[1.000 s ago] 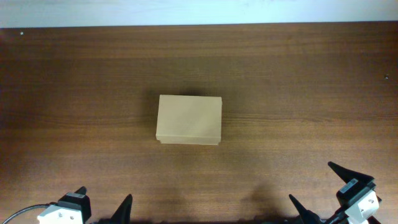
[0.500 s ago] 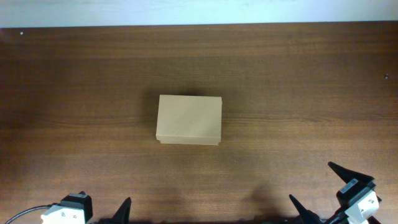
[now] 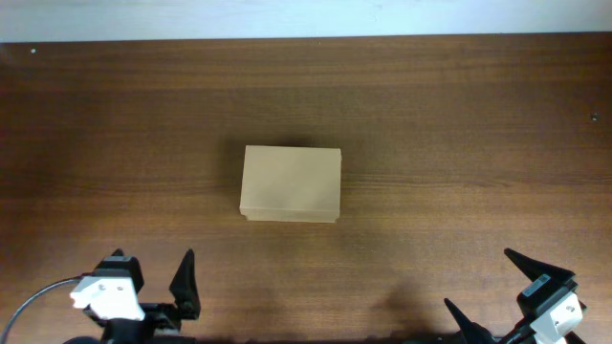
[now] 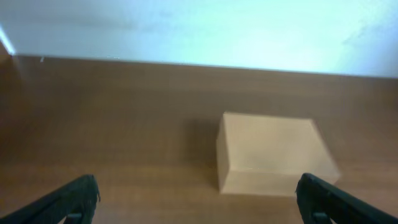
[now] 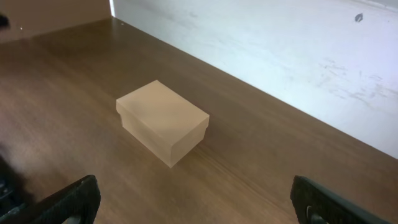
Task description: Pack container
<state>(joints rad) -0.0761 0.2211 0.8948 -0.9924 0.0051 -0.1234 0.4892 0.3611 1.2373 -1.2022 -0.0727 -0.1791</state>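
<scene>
The container (image 3: pixel 291 184) is a small tan cardboard box with its lid shut, in the middle of the brown wooden table. It also shows in the left wrist view (image 4: pixel 273 152) and in the right wrist view (image 5: pixel 163 121). My left gripper (image 3: pixel 153 274) is open and empty at the table's front left, well short of the box; its fingers frame the left wrist view (image 4: pixel 199 199). My right gripper (image 3: pixel 486 287) is open and empty at the front right, also apart from the box (image 5: pixel 196 199). No other objects show.
A white wall (image 5: pixel 298 56) runs along the table's far edge (image 3: pixel 306 38). A cable (image 3: pixel 38 306) trails from the left arm at the front left corner.
My left gripper has moved forward, farther onto the table toward the box. The right gripper and the box have not moved.
</scene>
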